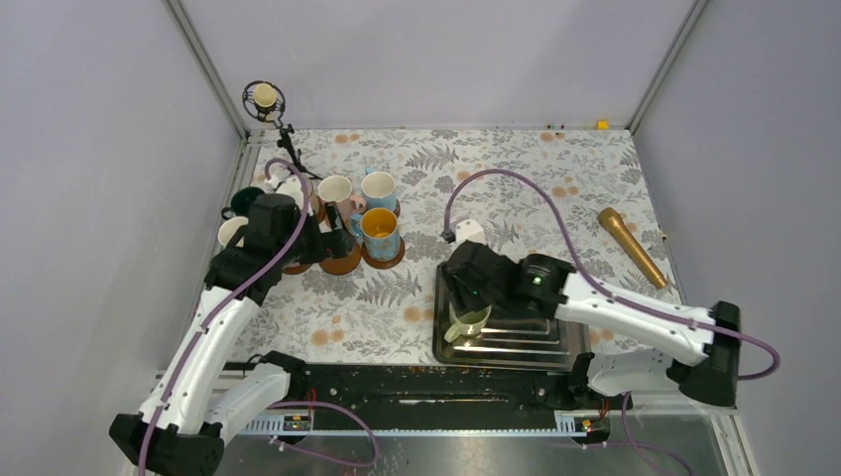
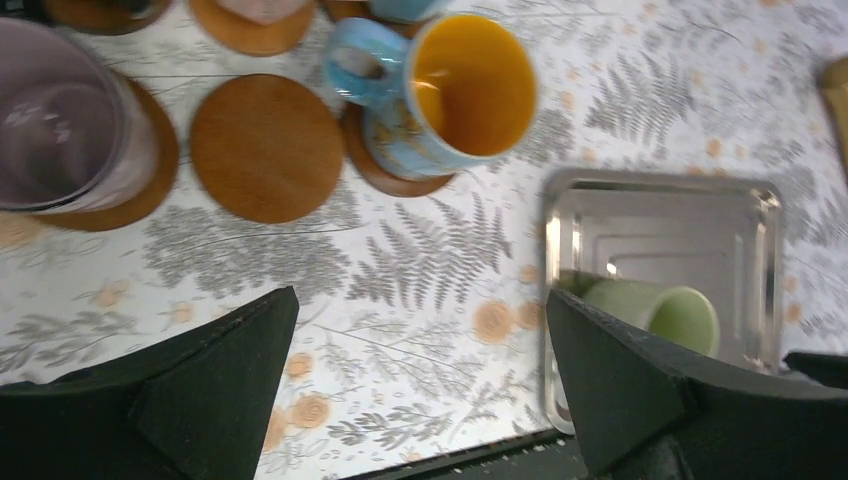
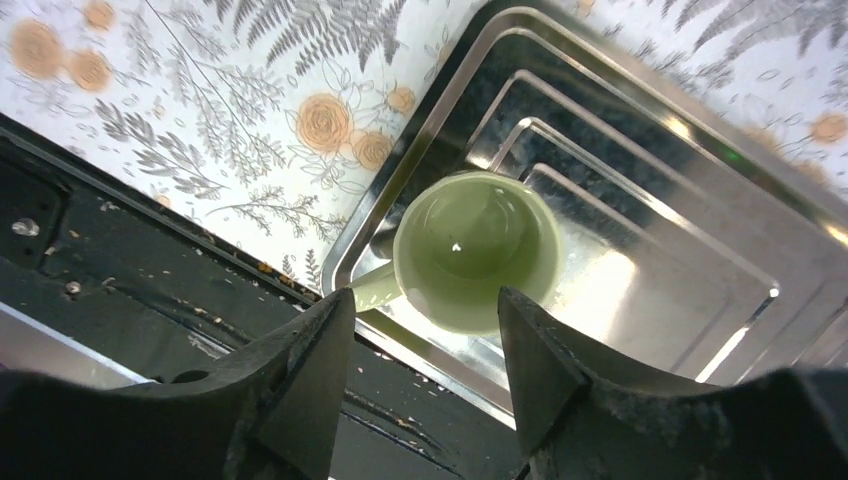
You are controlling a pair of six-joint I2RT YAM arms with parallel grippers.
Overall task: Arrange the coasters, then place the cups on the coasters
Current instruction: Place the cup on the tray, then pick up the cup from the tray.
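A pale green cup stands upright in the steel tray, close to its near left corner, handle toward the corner. My right gripper hovers just over it, open, with nothing between the fingers. My left gripper is wide open above bare tablecloth. Ahead of it lies an empty brown coaster. To that coaster's right a blue cup with a yellow-orange inside sits on a coaster. To its left a mauve cup sits on another coaster. More cups cluster at the back left.
A gold microphone lies on the table's right side. A small mic on a stand rises at the back left corner. A white block with a purple cable is mounted on my right arm. A black rail runs along the near edge.
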